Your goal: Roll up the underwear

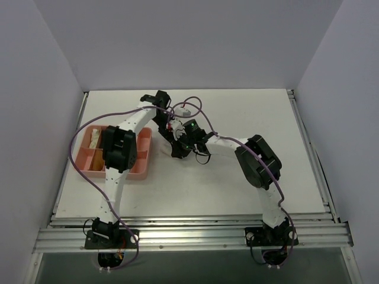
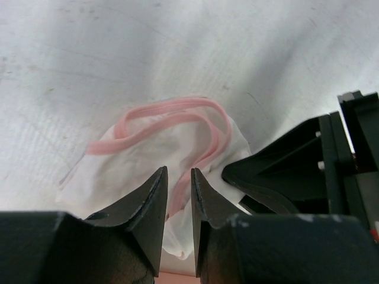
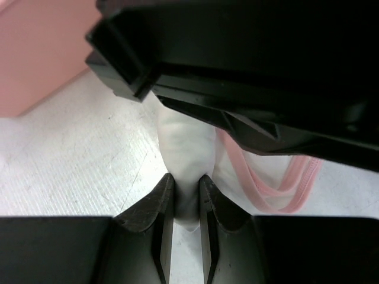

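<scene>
Currently mid-roll, I'd say. The underwear sits centre-frame in the top view, right of the pink tray, bunched and part-folded, trim loop hanging loose. Left gripper narrow, just over the fabric. Right gripper clamped on a white fold. No tight roll yet. Left to do: finish rolling, release.

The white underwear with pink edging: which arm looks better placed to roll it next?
Right, probably. The right arm's fingers clamp a thick bunched fold of the thin white fabric underwear with pink trim, ready to turn it over; the left arm's fingers are part open and hold nothing.
</scene>
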Tool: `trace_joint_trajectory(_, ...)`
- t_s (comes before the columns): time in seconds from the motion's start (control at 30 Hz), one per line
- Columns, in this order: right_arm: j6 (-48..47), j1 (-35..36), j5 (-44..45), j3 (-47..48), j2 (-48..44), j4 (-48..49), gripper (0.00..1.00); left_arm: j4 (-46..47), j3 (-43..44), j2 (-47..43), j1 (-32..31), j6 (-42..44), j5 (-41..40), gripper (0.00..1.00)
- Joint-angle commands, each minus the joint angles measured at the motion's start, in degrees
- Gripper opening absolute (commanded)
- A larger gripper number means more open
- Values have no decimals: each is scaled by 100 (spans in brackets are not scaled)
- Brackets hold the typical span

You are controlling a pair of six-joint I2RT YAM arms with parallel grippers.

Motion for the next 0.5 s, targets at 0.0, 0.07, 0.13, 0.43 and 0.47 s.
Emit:
trace_joint_trajectory(0.0,360,-156,575,-361,847,-1730,0,460,75,-816,34,-603,-162,30)
trace_joint_trajectory(0.07,404,-165,593,-317,873,-1774,0,794,40,-868,34,-883,-407,30)
trace_joint_trajectory(0.13,457,-165,637,-256,917,-1853,0,1022,-57,-938,34,-990,-401,30)
trace_joint_trajectory(0.43,844,-174,1059,-246,900,-2117,0,1952,-346,-1403,16,-1456,-725,28)
trace_joint_trajectory(0.47,879,-174,1067,-229,891,-2117,0,2129,-486,-1483,16,-1666,-760,29)
